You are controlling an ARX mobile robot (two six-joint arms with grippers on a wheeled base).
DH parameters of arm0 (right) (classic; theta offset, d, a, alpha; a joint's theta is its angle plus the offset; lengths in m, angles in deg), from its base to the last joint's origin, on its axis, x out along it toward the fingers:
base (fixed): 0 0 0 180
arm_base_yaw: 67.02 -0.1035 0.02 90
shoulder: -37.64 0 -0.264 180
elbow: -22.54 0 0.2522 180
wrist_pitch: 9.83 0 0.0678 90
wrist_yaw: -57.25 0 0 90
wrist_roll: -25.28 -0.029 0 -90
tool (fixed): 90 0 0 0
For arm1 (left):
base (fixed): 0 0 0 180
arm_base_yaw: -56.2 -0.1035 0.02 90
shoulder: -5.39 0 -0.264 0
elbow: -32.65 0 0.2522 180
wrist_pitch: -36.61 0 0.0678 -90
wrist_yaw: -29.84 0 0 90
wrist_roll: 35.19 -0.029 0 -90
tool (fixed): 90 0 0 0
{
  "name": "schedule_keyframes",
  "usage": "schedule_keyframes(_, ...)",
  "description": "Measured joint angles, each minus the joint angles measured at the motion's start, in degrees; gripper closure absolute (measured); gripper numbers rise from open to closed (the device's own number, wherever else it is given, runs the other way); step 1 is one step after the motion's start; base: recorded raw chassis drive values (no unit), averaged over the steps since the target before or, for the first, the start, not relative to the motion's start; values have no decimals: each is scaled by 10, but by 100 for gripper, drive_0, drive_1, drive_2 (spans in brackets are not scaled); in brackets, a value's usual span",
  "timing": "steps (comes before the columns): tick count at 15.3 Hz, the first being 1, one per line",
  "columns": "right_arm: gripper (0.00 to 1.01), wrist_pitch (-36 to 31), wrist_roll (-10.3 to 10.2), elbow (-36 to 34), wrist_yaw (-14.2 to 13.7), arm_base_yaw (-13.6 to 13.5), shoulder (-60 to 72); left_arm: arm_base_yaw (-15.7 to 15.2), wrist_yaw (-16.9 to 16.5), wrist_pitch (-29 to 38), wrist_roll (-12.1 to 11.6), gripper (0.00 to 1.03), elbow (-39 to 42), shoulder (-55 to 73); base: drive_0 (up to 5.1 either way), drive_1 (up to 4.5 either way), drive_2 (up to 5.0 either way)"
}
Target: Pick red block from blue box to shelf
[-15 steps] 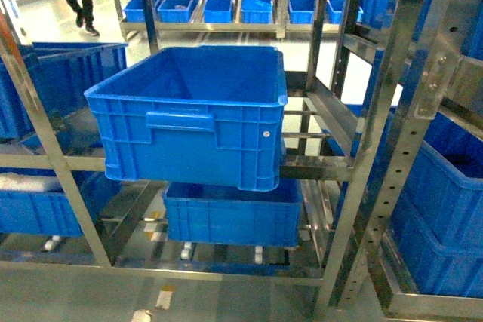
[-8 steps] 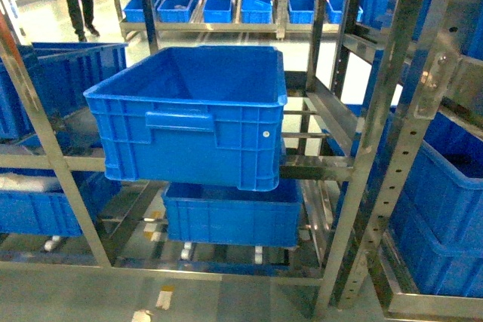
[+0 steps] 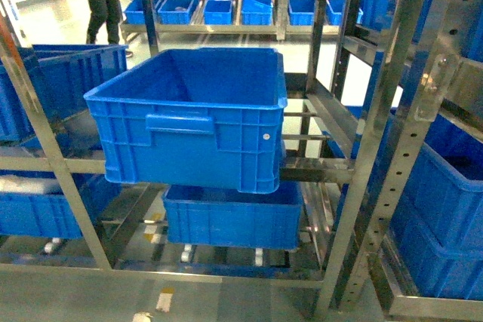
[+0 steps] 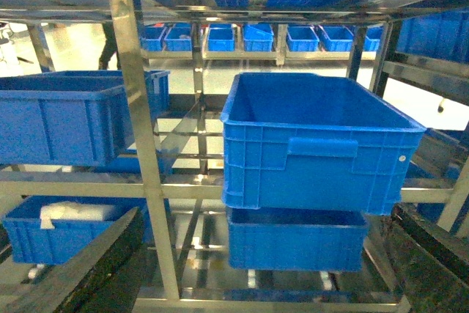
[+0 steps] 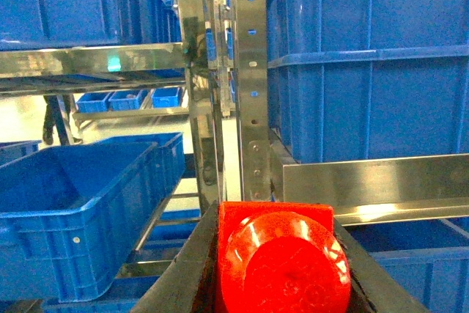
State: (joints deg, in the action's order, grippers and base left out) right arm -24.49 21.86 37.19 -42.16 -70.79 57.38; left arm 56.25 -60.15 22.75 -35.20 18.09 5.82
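My right gripper (image 5: 275, 216) is shut on the red block (image 5: 282, 263), a bright red piece with a rounded shiny face, held between dark fingers (image 5: 187, 269) low in the right wrist view. Just beyond it stand a perforated post (image 5: 253, 108) and a flat rail (image 5: 374, 181) of the steel shelf (image 3: 392, 148). My left gripper (image 4: 267, 210) is open, its fingers (image 4: 80, 269) far apart and empty, facing the shelf (image 4: 139, 144). Blue boxes show in every view. Neither gripper appears in the head view.
A large blue ribbed crate (image 3: 189, 111) rests on the middle rails, with a lower crate (image 3: 234, 216) beneath it. More crates fill the right bay (image 3: 453, 209) and left bay (image 3: 45, 88). A person (image 3: 106, 16) walks in the far aisle.
The person in the far aisle has walked to the right. The crates and shelf look the same, apart from a slight shift of the view.
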Motion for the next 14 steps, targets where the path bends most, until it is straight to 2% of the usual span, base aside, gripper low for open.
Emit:
schedule_keyframes(7,73,1,0,0,0,0,3,0,0,-1,0,5,0,0,5,170,-160)
schedule_keyframes(14,73,2,0,0,0,0,4,0,0,-2,0,5,0,0,0,376,-377)
